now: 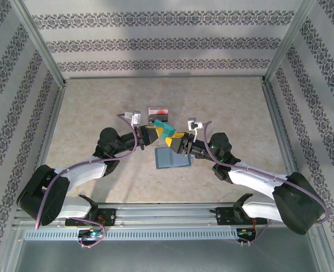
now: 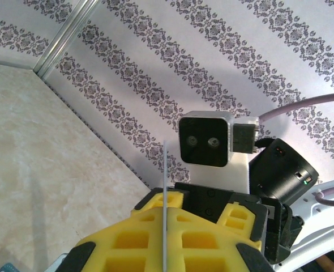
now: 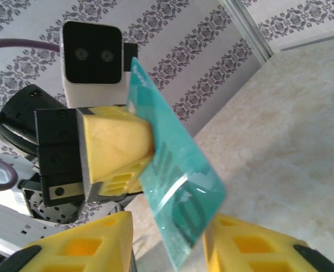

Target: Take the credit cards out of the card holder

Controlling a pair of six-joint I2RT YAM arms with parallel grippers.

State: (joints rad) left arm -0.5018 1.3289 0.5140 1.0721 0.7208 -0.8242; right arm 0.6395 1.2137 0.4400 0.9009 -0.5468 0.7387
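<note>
item: teal-green thin plastic credit card, held off the beige table over its middle. the left gripper is clamped on one end. the other end sits between the right gripper's yellow fingers, which stand apart.
nearby: the slate-blue soft card holder lies flat just toward the near edge. a red-and-white plastic card stands upright toward the far edge.
risk: if you release the left before the right closes, the card will likely drop. if both pull, it may bend or slip.
views: the right wrist view shows the card's face and the finger gap. the left wrist view shows it edge-on as a pale line. the top view adds the holder.
</note>
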